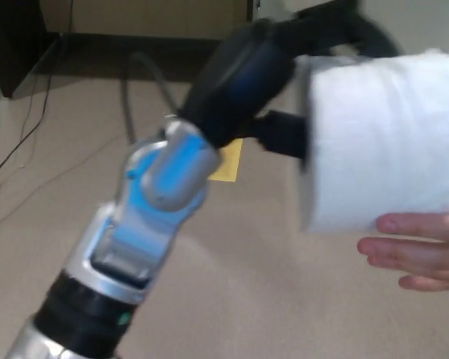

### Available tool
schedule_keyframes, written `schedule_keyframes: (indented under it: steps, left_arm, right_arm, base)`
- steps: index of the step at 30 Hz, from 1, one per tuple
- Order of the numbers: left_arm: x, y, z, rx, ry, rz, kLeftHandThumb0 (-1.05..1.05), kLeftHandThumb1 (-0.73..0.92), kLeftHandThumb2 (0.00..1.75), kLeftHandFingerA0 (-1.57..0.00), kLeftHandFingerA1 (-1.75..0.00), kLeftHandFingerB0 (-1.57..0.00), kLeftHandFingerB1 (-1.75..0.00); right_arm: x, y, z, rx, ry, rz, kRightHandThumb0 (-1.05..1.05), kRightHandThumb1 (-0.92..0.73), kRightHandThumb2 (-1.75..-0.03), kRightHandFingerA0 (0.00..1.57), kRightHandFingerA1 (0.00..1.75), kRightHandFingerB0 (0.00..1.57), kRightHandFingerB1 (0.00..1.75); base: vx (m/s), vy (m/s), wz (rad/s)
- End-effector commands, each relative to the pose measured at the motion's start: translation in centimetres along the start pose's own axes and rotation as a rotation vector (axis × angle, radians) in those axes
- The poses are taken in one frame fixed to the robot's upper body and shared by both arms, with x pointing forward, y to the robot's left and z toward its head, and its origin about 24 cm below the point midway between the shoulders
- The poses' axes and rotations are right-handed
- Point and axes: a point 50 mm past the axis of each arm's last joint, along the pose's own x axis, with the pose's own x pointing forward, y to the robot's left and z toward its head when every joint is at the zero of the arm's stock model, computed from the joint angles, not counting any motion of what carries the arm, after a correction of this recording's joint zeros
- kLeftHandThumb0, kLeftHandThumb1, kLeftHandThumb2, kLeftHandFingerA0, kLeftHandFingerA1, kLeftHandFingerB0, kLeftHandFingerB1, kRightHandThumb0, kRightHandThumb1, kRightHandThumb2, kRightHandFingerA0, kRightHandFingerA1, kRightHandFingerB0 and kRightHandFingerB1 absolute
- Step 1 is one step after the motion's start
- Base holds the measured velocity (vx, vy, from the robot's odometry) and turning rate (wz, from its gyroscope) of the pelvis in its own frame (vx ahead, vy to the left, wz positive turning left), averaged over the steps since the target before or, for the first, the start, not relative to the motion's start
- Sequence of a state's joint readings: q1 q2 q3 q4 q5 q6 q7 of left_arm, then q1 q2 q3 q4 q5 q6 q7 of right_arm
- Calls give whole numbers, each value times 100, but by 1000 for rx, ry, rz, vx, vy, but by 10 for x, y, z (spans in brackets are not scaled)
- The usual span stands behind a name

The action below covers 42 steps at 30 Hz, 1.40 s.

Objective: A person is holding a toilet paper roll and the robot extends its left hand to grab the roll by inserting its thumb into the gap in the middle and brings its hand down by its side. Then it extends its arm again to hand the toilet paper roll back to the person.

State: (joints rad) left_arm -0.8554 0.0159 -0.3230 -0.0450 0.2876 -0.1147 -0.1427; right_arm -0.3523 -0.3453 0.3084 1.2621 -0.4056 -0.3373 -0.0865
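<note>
My left arm reaches up and to the right across the head view. Its black left hand is shut on the white toilet paper roll, with a black digit going into the roll's left end and another curving over its top. The roll is held sideways at the upper right, a little blurred. A person's hand comes in from the right edge, fingers stretched out just under the roll's lower edge, touching or almost touching it. My right hand does not show.
A yellow sheet lies on the beige floor, mostly hidden behind my arm. A dark desk stands at the back left, with cables trailing over the floor beside it.
</note>
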Motion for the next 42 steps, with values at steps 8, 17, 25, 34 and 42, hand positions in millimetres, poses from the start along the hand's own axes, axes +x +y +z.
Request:
schedule_keyframes:
  steps: [8,17,25,34,42]
  left_arm:
    - [28,-47,35,-57,41,-79,-5,71,64,-87,-159,-74,-132]
    - [23,-47,31,-40,72,-127,-7,74,72,-88,-161,-72,-135]
    - [17,-22,29,48,126,-185,-60,40,78,0,-23,-1,-26]
    - [17,5,28,67,108,-171,-73,42,81,0,0,-1,-10]
    - [5,34,12,54,164,-242,-75,43,82,0,0,0,0]
  right_arm:
    - [-1,10,-3,-32,25,48,-35,-65,-60,77,64,59,44]
    - [0,10,-1,-56,21,56,-35,-66,-60,79,61,58,44]
    - [1,6,2,-50,14,46,-35,-66,-60,80,65,58,44]
    - [6,-1,9,-38,5,28,-34,-65,-59,78,61,58,44]
    - [3,3,6,-42,3,42,-34,-65,-60,78,63,59,45]
  base:
    - [0,0,0]
    - [0,0,0]
    - [0,0,0]
    - [0,0,0]
    - [0,0,0]
